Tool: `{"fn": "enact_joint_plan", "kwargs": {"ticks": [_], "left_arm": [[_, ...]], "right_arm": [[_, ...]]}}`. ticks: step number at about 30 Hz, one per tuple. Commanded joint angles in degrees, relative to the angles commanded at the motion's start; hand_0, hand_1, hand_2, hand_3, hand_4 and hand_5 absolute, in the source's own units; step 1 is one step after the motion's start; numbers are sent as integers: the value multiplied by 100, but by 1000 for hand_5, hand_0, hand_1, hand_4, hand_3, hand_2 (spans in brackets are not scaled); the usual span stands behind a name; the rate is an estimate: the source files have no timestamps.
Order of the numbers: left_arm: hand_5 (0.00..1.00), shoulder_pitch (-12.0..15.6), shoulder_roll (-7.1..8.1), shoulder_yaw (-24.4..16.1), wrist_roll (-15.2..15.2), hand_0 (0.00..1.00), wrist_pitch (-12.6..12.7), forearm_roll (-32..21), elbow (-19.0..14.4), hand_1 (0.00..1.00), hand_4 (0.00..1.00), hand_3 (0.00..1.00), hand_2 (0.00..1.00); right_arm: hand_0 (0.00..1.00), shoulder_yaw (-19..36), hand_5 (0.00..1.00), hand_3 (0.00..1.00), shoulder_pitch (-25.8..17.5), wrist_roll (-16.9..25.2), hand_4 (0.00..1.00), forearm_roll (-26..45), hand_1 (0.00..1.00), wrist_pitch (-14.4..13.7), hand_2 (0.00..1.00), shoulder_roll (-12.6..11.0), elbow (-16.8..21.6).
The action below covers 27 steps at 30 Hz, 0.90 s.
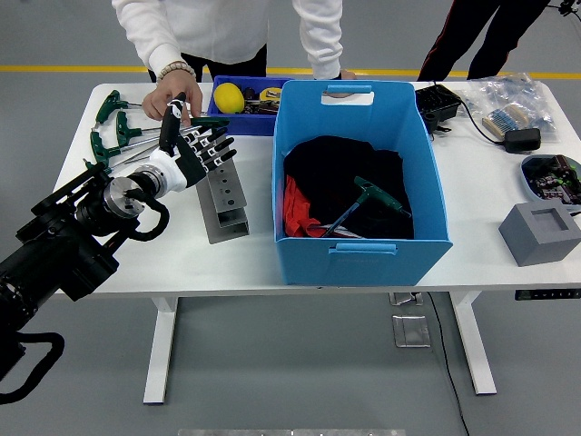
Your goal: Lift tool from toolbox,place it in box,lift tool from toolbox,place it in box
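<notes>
- Left hand (192,150) spread, hovering over the grey tool rack (221,189) on the desk (136,263)
- Green T-handle wrench (374,197) lies in the blue box (359,250)
- Person's hand (169,100) rests beside more T-handle wrenches (113,127)

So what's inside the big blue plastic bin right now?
The big blue plastic bin holds a green-handled T-shaped tool lying on black cloth, with red fabric at its left. Whatever lies beneath the cloth is hidden.

Robotics lab or workshop, white table (136,245) standing on grey floor crossed by a yellow line (73,68), hand tools (113,127) lying about, person (227,32) standing opposite, cables and parts crowding the right end.
</notes>
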Motion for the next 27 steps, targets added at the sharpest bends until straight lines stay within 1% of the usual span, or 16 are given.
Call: {"fn": "enact_joint_plan", "kwargs": {"ticks": [1,6,7,12,13,18,19,24,25,27], "left_arm": [[981,-2,-8,12,9,473,-24,-14,29,627,899,894,778],[981,-12,-36,53,10,473,-86,-72,104,627,899,894,778],[981,-16,-44,62,3,475,-93,-91,116,627,899,863,780],[981,-28,-63,63,-55,475,-102,-127,138,627,899,863,780],[983,-32,-63,61,-70,493,-112,-138,138,641,900,846,791],[983,-54,-69,47,-126,493,-151,-209,144,641,900,846,791],[981,-61,-71,47,-134,527,-165,-231,148,664,899,835,805],[981,-69,-79,42,-136,527,-212,-282,135,664,899,835,805],[980,-65,-81,41,-136,552,-216,-284,123,676,898,826,806],[980,-53,-83,35,-134,552,-219,-282,93,676,898,826,806]], "right_arm": [[626,-24,584,539,4,4,793,18,617,1,699,2,0],[626,-165,584,539,45,22,793,106,617,9,699,6,0],[626,-206,584,539,54,28,793,133,618,11,700,7,0],[626,-364,584,539,72,55,793,277,618,9,700,9,0],[626,-388,584,538,75,59,793,301,618,9,700,10,0],[626,-438,584,538,90,67,793,328,618,10,700,11,0],[626,-452,584,539,95,69,793,337,618,10,700,11,0],[626,-523,584,539,105,83,793,400,618,8,700,9,0],[626,-522,583,539,102,83,793,402,617,7,698,10,0],[626,-514,583,539,88,82,793,412,617,5,698,10,0]]}}
